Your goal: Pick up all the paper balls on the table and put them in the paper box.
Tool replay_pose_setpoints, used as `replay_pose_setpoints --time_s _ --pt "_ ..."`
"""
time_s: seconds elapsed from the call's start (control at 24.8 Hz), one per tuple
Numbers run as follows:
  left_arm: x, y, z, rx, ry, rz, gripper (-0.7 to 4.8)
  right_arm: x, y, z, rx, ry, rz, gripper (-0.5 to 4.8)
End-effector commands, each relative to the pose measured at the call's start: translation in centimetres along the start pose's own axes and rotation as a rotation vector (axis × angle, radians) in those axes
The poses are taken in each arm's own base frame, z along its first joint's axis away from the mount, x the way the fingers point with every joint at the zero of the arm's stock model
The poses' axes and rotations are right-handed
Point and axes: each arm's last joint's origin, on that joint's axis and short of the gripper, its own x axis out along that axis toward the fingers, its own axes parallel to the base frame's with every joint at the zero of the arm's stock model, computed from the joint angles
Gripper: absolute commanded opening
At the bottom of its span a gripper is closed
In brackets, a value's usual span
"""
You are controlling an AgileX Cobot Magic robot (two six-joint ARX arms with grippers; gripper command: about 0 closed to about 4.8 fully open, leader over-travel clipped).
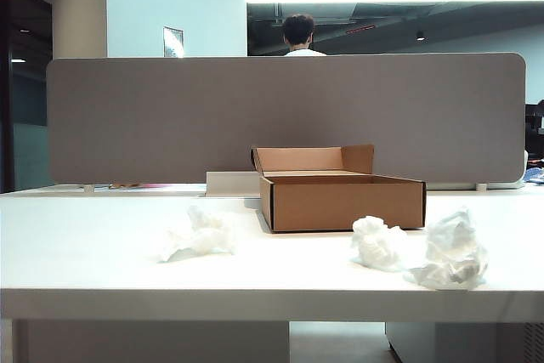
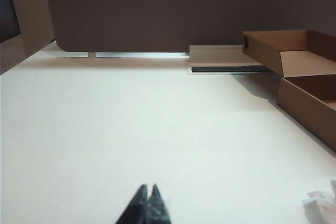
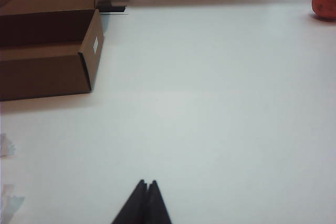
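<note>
Three white crumpled paper balls lie on the white table (image 1: 93,252): one left of the box (image 1: 200,234), one just in front of it, one further right (image 1: 450,252). The brown paper box (image 1: 344,197) stands open in the middle, flap lid up at the back. Neither arm shows in the exterior view. My left gripper (image 2: 148,188) is shut and empty above bare table, with the box (image 2: 307,95) and an edge of a paper ball (image 2: 323,205) off to one side. My right gripper (image 3: 147,183) is shut and empty, the box (image 3: 47,64) ahead of it to the side.
A grey divider panel (image 1: 280,116) runs along the back of the table, with a low white block (image 1: 231,182) behind the box. A reddish round object (image 3: 325,1) sits at the far corner in the right wrist view. A person sits beyond the divider.
</note>
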Motion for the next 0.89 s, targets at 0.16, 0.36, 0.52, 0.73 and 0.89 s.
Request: replay_pose_setpoints --time_s 0.16,0.36,0.52,0.73,0.89 --pt "-0.01 -0.01 0.20 -0.003 -0.012 -0.001 -0.06 0.05 0.00 -0.13 0.005 0.000 0.002 0.00" --pt "-0.01 -0.01 0.23 -0.003 -0.016 -0.002 -0.06 0.05 0.00 -0.11 0.005 -0.003 0.002 0.00" --pt "-0.01 -0.12 0.31 -0.003 -0.024 -0.039 -0.06 0.04 0.01 -0.03 0.009 -0.009 0.003 0.00" --pt "-0.02 -0.18 0.21 -0.128 -0.010 -0.060 -0.06 0.04 0.02 -0.04 0.101 -0.008 0.007 0.00" --pt "-0.07 -0.46 0.38 -0.159 -0.007 -0.156 -0.06 0.03 0.11 0.01 0.172 -0.007 0.038 -0.02"
